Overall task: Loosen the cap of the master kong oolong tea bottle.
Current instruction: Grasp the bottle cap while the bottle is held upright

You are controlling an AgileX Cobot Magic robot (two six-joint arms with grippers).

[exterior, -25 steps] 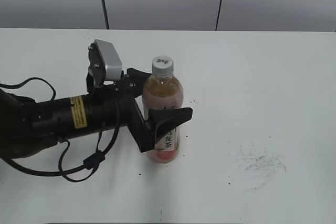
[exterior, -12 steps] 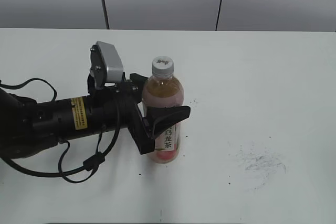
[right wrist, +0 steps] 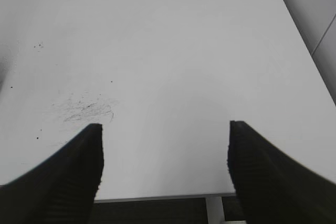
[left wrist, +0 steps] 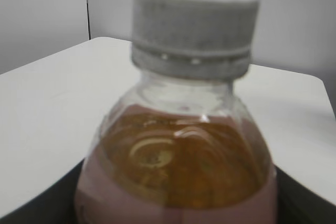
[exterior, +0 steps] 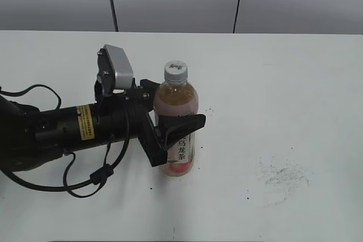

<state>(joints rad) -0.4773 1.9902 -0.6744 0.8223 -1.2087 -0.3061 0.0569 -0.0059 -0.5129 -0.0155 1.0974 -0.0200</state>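
Observation:
The master kong oolong tea bottle (exterior: 177,99) stands upright on the white table, left of centre, with amber tea and a pink label. Its grey-white ribbed cap (exterior: 176,70) is on top and nothing touches it. My left gripper (exterior: 173,105) reaches in from the left, with one black finger behind the bottle's body and one in front, pressed against it. The left wrist view shows the cap (left wrist: 195,24) and the bottle's shoulder (left wrist: 178,161) very close, with black jaws at both lower corners. My right gripper (right wrist: 165,129) is open and empty over bare table, out of the exterior view.
The white table (exterior: 283,83) runs back to a grey panelled wall. Dark scuff marks (exterior: 283,177) lie to the right of the bottle and also show in the right wrist view (right wrist: 84,108). The table's near edge (right wrist: 157,198) lies under the right gripper.
The left gripper has stayed in place and its fingers have closed in on the bottle's body. The bottle stays upright in nearly the same place.

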